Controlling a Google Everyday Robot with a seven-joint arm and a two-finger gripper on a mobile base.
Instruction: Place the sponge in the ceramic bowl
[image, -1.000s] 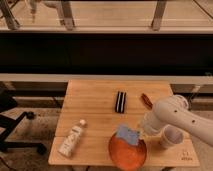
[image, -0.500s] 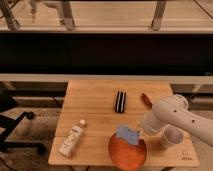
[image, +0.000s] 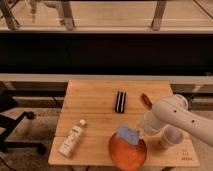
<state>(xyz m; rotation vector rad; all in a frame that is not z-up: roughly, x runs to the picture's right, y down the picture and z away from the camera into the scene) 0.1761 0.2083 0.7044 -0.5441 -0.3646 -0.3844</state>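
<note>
Claw (image: 143, 126) sits low over the wooden table (image: 95, 107), at the end of the big white arm (image: 186, 119). It is right beside the blue sponge (image: 129, 134), on the sponge's right side. The arm hides most of the claw, so I cannot tell how far open it is. I also cannot tell if it has hold of the sponge or is only next to it.

The sponge is at the back edge of the orange bowl (image: 126, 158). It looks like it is partly over the bowl and partly on the rim, a bit tipped. I cannot tell if it is lying down inside.

Not much has changed in the last second. The arm, the claw and the sponge are all in the same spots as before. The bowl has not moved either. So the arm seems to be stopped at the bowl, not carrying the sponge along.

For the job, this means the sponge has got to the bowl, or very nearly. It could be that the claw holds it there and must let go. It could be that the sponge already rests on the bowl. The picture fits both.

A pale cup (image: 171, 136) stands just to the right of the bowl, under the arm. A black block (image: 120, 101) and a white bottle (image: 72, 141) lie well away.
</note>
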